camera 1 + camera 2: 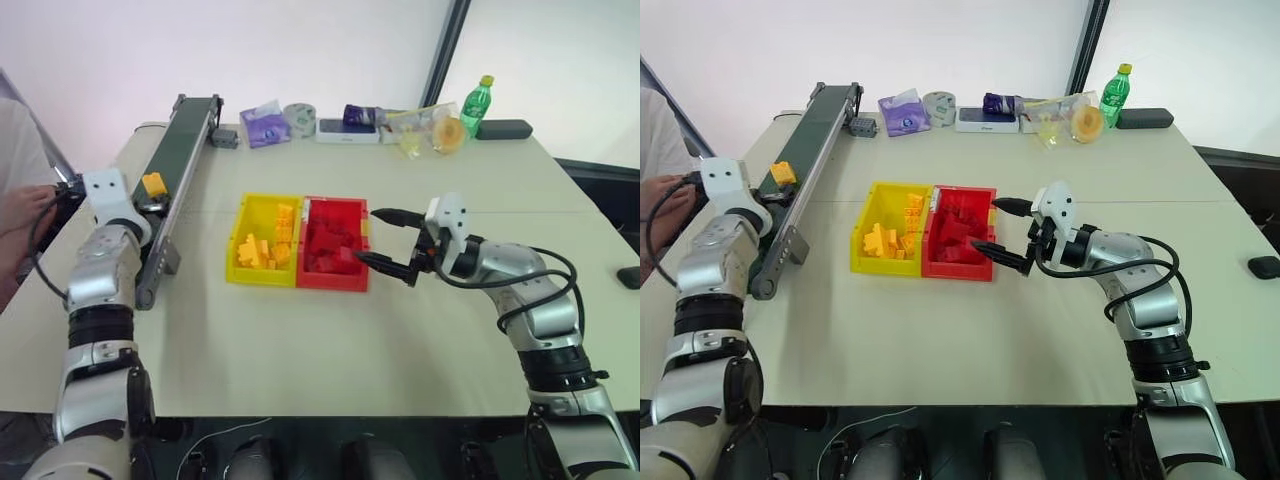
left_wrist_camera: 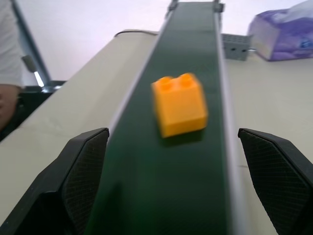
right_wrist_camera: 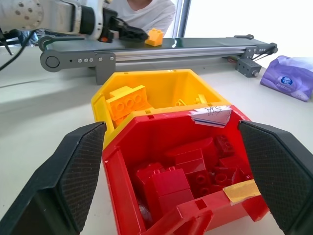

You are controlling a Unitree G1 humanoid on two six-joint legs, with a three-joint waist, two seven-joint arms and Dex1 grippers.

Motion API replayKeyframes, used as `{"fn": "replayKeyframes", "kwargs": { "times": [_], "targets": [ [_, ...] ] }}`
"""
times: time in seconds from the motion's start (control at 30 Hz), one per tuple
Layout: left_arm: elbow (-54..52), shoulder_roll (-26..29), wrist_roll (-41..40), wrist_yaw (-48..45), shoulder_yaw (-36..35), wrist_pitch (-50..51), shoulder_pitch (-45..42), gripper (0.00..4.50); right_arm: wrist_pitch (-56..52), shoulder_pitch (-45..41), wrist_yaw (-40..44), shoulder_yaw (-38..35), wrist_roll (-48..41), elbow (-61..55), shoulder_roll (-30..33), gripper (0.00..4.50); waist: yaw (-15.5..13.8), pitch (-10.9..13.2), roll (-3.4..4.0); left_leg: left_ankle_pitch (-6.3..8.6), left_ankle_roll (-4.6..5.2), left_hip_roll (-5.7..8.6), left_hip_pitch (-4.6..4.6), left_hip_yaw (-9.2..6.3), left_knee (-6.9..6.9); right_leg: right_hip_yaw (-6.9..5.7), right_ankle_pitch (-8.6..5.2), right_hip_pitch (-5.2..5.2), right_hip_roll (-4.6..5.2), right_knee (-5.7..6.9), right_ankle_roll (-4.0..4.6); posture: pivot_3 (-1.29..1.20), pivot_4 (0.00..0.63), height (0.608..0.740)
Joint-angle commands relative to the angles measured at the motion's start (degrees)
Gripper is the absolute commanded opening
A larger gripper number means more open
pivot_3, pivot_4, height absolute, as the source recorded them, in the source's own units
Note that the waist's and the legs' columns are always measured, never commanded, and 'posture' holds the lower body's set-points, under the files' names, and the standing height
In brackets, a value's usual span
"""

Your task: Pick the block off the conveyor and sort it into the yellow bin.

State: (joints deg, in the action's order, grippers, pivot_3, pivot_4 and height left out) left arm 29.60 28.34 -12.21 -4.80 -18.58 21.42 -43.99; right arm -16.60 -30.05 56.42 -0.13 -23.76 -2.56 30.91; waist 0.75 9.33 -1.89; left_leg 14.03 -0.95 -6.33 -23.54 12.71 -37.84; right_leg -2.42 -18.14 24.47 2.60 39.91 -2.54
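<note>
Left gripper (image 2: 171,186) wide open, empty, straddling the conveyor (image 2: 146,196).
One orange block (image 2: 179,104) on the belt just ahead between its fingers; right gripper (image 3: 171,186) open, empty, over red bin (image 3: 127,196), yellow bin (image 3: 161,85) beyond.

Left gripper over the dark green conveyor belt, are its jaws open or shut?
Open: the left gripper has its jaws spread wider than the belt.

We're at a big beige table (image 1: 330,370), matte top w/ a faint seam across the middle. Behind it a plain white wall (image 1: 300,50), lit soft & even; a dark post (image 1: 445,50) runs up it right of centre. Beyond the table's right edge we see dark furniture (image 1: 600,175), too dim to make out. Dark floor below the near edge.
</note>
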Motion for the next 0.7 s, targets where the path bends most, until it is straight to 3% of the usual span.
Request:
{"fn": "replayKeyframes", "kwargs": {
  "times": [0.03,0.33,0.43,0.53,0.67,0.7],
  "targets": [
    [0.3,0.5,0.6,0.3,-0.1,-1.6,-1.9,4.47,-0.1,-0.1,-0.5,-1.0,-0.9,-3.1,0.3,4.50,0.2,0.0,0.00,0.00,0.00,0.00,0.00,-0.01,0.00,0.00,0.00,0.00,-0.02,0.00,0.00,0.00,0.150,0.740],
    [-0.7,-0.4,0.7,4.3,-1.8,-1.8,-1.1,4.47,-0.2,0.6,-0.6,-1.5,-0.9,-3.3,0.9,4.50,0.1,0.0,0.00,0.00,0.00,-0.04,0.00,-0.01,-0.01,0.00,0.00,0.01,-0.04,0.00,0.00,0.00,0.150,0.740],
    [-1.7,-0.5,-0.9,4.3,-3.2,-1.0,-0.5,3.67,0.0,0.5,-0.4,-1.7,-0.7,-2.8,1.2,4.50,0.1,0.0,0.00,0.00,0.00,-0.04,0.00,-0.01,-0.02,0.00,0.00,0.01,-0.03,0.01,0.00,0.00,0.150,0.740],
    [-3.0,-0.5,-2.9,2.2,-3.7,1.3,0.0,2.25,0.1,0.4,-0.3,-1.7,-0.7,-2.5,1.3,4.50,0.1,0.0,0.00,0.00,0.00,-0.04,0.00,-0.01,-0.02,0.00,0.00,0.01,-0.03,0.02,0.00,0.00,0.150,0.740],
    [-4.8,-0.9,-1.6,4.1,-3.4,1.8,1.7,0.04,0.4,0.1,-0.2,-1.7,-0.6,-2.0,1.4,4.50,0.1,0.0,0.00,0.00,0.00,-0.03,0.00,-0.02,-0.04,0.00,0.00,0.00,-0.03,0.03,0.00,0.00,0.150,0.740],
    [-5.1,-0.7,-1.3,4.2,-3.2,2.1,2.1,0.01,0.4,-0.1,-0.2,-1.8,-0.6,-1.8,1.5,4.50,0.1,0.0,0.00,0.00,0.00,-0.03,0.00,-0.01,-0.04,0.00,0.00,0.00,-0.03,0.03,0.00,0.00,0.150,0.740]
  ]
}}
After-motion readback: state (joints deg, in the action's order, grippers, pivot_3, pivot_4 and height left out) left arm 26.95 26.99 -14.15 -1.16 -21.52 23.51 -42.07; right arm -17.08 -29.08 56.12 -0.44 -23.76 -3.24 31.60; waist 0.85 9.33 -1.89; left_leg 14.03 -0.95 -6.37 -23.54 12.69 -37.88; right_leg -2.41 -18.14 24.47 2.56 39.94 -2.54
